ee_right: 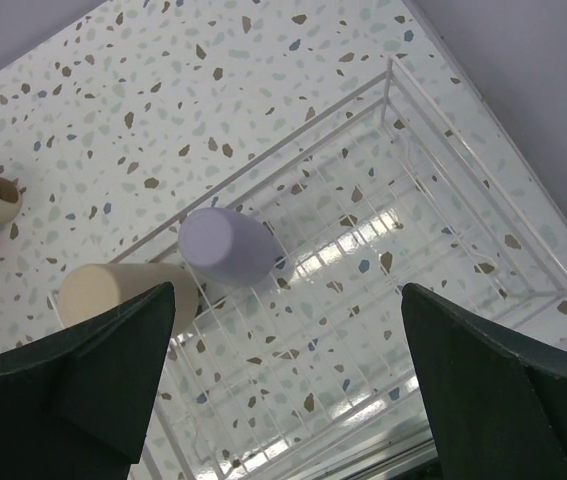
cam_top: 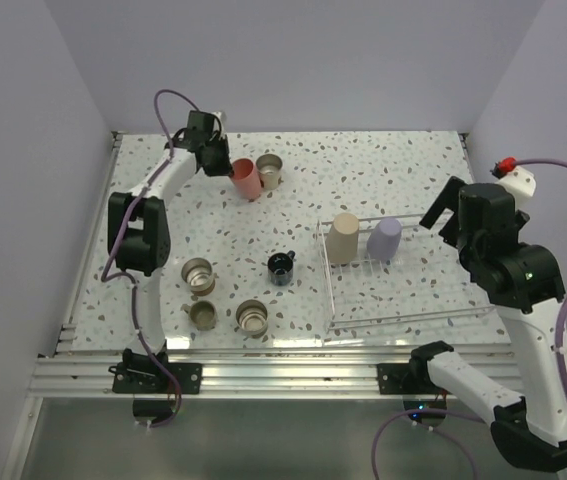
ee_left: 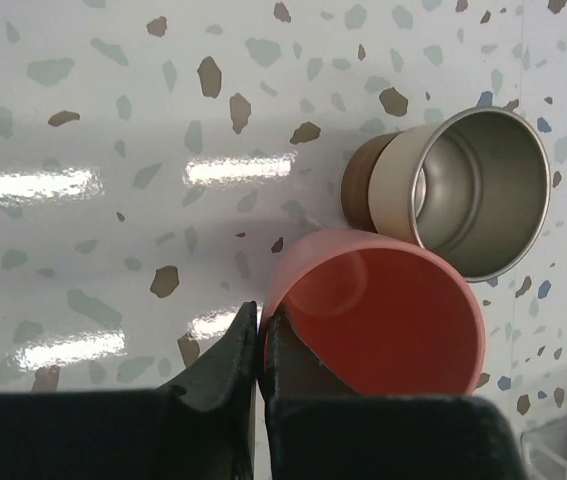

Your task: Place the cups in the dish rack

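My left gripper (cam_top: 220,163) is shut on the near rim of the coral-red cup (cam_top: 246,179) at the back left. In the left wrist view one finger is inside the coral-red cup (ee_left: 383,320) and one outside; the gripper (ee_left: 260,312) pinches its wall. A steel cup (cam_top: 269,170) touches it, also seen in the left wrist view (ee_left: 473,190). The wire dish rack (cam_top: 408,312) holds an upturned beige cup (cam_top: 343,238) and lavender cup (cam_top: 385,238). My right gripper (ee_right: 288,290) is open and empty, high above the rack (ee_right: 463,240).
A black handled mug (cam_top: 281,268) stands left of the rack. Three steel cups (cam_top: 197,275), (cam_top: 203,314), (cam_top: 252,317) stand at the front left. Walls close in the table at the back and both sides.
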Action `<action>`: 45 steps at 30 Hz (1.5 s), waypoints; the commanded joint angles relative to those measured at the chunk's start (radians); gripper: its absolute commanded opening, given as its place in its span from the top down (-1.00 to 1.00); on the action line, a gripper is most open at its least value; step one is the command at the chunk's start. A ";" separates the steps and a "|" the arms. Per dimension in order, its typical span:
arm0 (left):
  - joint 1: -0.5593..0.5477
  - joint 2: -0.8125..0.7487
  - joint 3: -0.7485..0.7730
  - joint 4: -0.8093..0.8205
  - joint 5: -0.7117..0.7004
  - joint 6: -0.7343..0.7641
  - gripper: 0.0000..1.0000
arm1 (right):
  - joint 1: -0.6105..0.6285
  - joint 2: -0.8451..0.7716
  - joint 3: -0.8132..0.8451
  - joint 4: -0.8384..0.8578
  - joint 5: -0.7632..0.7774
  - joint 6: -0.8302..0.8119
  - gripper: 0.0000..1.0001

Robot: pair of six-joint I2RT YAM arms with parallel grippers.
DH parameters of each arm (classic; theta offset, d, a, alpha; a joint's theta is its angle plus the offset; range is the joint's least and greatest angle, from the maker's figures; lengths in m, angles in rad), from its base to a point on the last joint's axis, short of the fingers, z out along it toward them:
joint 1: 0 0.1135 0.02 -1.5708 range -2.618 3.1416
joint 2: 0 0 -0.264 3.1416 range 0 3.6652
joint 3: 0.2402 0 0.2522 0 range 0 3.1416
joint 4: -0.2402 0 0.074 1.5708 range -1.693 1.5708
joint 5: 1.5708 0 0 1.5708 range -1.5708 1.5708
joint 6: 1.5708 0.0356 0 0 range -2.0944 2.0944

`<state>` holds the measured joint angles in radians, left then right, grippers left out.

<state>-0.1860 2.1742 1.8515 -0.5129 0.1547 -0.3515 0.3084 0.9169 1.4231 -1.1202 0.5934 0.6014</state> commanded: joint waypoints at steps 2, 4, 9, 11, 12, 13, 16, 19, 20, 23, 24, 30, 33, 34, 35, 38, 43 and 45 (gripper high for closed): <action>0.010 -0.085 0.098 -0.038 -0.027 0.020 1.00 | -0.002 0.016 0.102 -0.033 -0.012 -0.025 -0.97; 0.013 -0.112 0.103 -0.047 -0.024 0.016 1.00 | 0.000 0.022 0.132 -0.033 -0.038 -0.028 -0.97; 0.014 -0.275 0.002 -0.001 0.037 -0.061 1.00 | 0.000 0.020 0.166 0.046 -0.246 -0.023 -0.97; 0.014 -0.362 -0.050 0.060 0.101 -0.128 1.00 | -0.002 0.026 0.152 0.115 -0.350 -0.015 -0.97; 0.014 -0.390 -0.096 0.080 0.121 -0.151 1.00 | 0.000 0.031 0.142 0.137 -0.439 0.006 -0.97; 0.014 -0.418 -0.116 0.120 0.158 -0.174 1.00 | 0.000 0.039 0.119 0.157 -0.492 0.021 -0.97; 0.013 -0.523 -0.213 0.213 0.239 -0.268 1.00 | -0.002 0.033 0.053 0.284 -0.689 0.106 -0.97; 0.011 -0.632 -0.322 0.315 0.308 -0.362 1.00 | -0.002 0.023 -0.044 0.508 -0.871 0.254 -0.97; 0.011 -0.686 -0.390 0.345 0.327 -0.415 1.00 | -0.002 0.039 -0.064 0.601 -0.911 0.296 -0.97; 0.011 -0.803 -0.518 0.537 0.402 -0.547 1.00 | 0.001 0.077 -0.121 0.765 -1.009 0.452 -0.97; 0.010 -0.832 -0.608 0.586 0.416 -0.584 1.00 | 0.001 0.082 -0.159 0.811 -1.026 0.533 -0.97; -0.048 -1.010 -0.802 0.754 0.352 -0.744 1.00 | 0.015 0.140 -0.193 1.030 -1.084 0.692 -0.97; -0.092 -1.048 -0.851 0.829 0.309 -0.806 1.00 | 0.044 0.158 -0.202 1.074 -1.075 0.719 -0.97; -0.104 -1.060 -0.862 0.874 0.283 -0.823 1.00 | 0.064 0.165 -0.205 1.089 -1.070 0.725 -0.97; -0.124 -1.064 -0.874 0.883 0.269 -0.845 1.00 | 0.076 0.169 -0.207 1.102 -1.060 0.733 -0.97; -0.156 -1.076 -0.882 0.883 0.217 -0.862 1.00 | 0.133 0.192 -0.205 1.117 -1.040 0.741 -0.97; -0.191 -1.102 -0.908 0.938 0.174 -0.896 1.00 | 0.207 0.220 -0.197 1.117 -0.998 0.733 -0.97; -0.199 -1.111 -0.925 0.961 0.166 -0.905 1.00 | 0.205 0.223 -0.196 1.117 -0.997 0.744 -0.97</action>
<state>-0.3710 1.0985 0.9424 0.3260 0.3687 -1.2121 0.5117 1.1381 1.2167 -0.0589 -0.4282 1.3216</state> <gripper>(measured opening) 0.031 0.986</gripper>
